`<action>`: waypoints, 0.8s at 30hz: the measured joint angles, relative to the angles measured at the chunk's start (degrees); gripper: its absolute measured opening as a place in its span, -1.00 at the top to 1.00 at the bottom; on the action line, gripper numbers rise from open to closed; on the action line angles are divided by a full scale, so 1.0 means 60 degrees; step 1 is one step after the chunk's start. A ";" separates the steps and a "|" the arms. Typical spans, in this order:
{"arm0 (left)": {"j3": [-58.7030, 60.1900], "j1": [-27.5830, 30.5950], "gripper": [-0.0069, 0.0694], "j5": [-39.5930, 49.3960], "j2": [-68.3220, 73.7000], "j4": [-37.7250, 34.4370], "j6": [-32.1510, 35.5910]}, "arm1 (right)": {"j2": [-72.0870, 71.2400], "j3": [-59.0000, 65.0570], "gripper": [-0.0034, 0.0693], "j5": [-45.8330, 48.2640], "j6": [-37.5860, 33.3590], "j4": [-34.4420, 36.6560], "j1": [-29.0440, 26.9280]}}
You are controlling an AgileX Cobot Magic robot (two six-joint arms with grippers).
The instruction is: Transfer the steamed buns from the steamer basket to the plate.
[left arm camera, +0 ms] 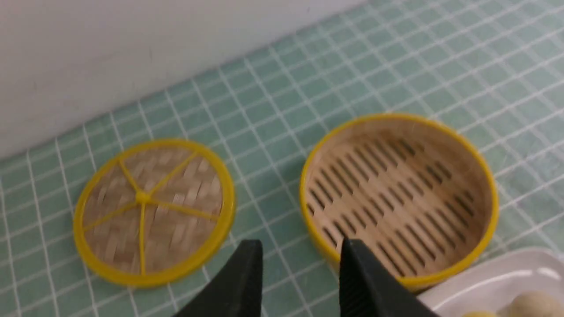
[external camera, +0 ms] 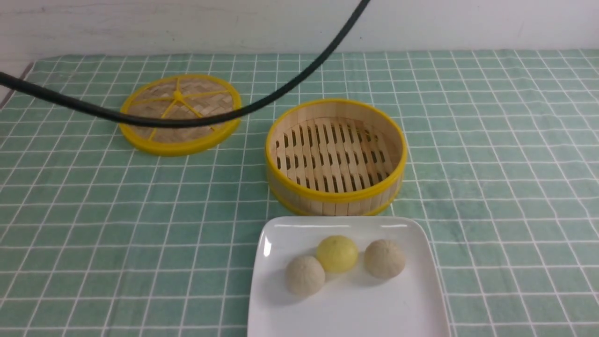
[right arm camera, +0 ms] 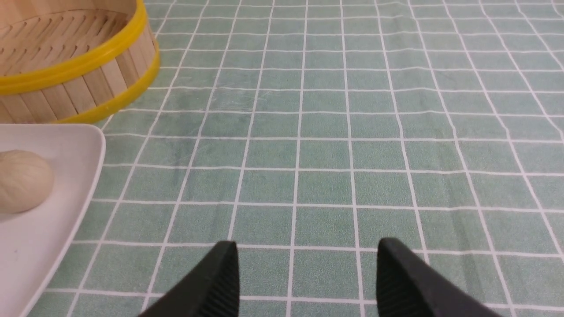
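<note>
Three steamed buns lie on the white plate (external camera: pixel 412 299): a yellow bun (external camera: pixel 337 253) between two beige buns (external camera: pixel 305 275) (external camera: pixel 384 259). The bamboo steamer basket (external camera: pixel 335 192) stands just behind the plate with nothing on its slatted floor. My left gripper (left arm camera: pixel 302 248) hovers above the cloth between the basket (left arm camera: pixel 480 176) and the lid, open and holding nothing. My right gripper (right arm camera: pixel 307 251) is open over bare cloth to the right of the plate (right arm camera: pixel 66 220), apart from the beige bun (right arm camera: pixel 22 180) and the basket (right arm camera: pixel 88 66). Neither gripper shows in the front view.
The flat woven lid (external camera: pixel 180 114) with yellow rim lies at the back left, also in the left wrist view as the lid (left arm camera: pixel 152 211). A black cable (external camera: pixel 196 122) arcs across the front view above it. A green checked cloth (external camera: pixel 491 164) covers the table; a white wall stands behind.
</note>
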 joint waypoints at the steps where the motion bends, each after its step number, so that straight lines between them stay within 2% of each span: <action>1: 0.0262 0.0053 0.10 0.0045 0.0011 0.0059 -0.0148 | 0.0000 0.0000 -0.26 0.0009 0.0000 0.0000 0.0000; 7: 0.2439 0.0553 0.10 -0.0710 -0.0388 0.0127 -0.0927 | 0.0000 0.0000 -0.26 0.0001 0.0000 0.0000 0.0000; 8: 0.3409 0.0849 0.10 -0.1518 -0.0730 0.0127 -0.1212 | 0.0000 0.0000 -0.26 0.0001 0.0000 0.0000 0.0000; 13: 0.5705 0.1578 0.10 -0.3166 -0.1616 0.0084 -0.1531 | 0.0000 0.0000 -0.26 0.0001 0.0000 0.0000 0.0000; 14: 0.6766 0.2020 0.10 -0.3891 -0.2134 0.0015 -0.1567 | 0.0000 0.0000 -0.26 0.0001 0.0000 0.0000 0.0000; 15: 0.6886 0.2074 0.10 -0.3965 -0.2194 0.0014 -0.1567 | 0.0000 0.0000 -0.26 0.0001 0.0000 0.0000 0.0000; 17: 0.8419 0.2945 0.10 -0.4861 -0.3090 -0.0154 -0.1594 | 0.0000 0.0000 -0.26 0.0001 0.0000 0.0000 0.0000; 20: 0.9564 0.3665 0.10 -0.5543 -0.3757 -0.0293 -0.1605 | 0.0000 0.0000 -0.26 0.0001 0.0000 0.0000 0.0000; 21: 1.0555 0.4249 0.10 -0.6001 -0.4291 -0.0435 -0.1605 | 0.0000 0.0000 -0.26 0.0001 0.0000 0.0000 0.0000; 23: 1.1197 0.4662 0.10 -0.6336 -0.4682 -0.0542 -0.1605 | 0.0000 0.0000 -0.26 0.0001 0.0000 0.0000 0.0000; 24: 1.1925 0.5173 0.10 -0.6804 -0.5178 -0.0620 -0.1605 | 0.0000 0.0000 -0.26 0.0001 0.0000 0.0000 0.0000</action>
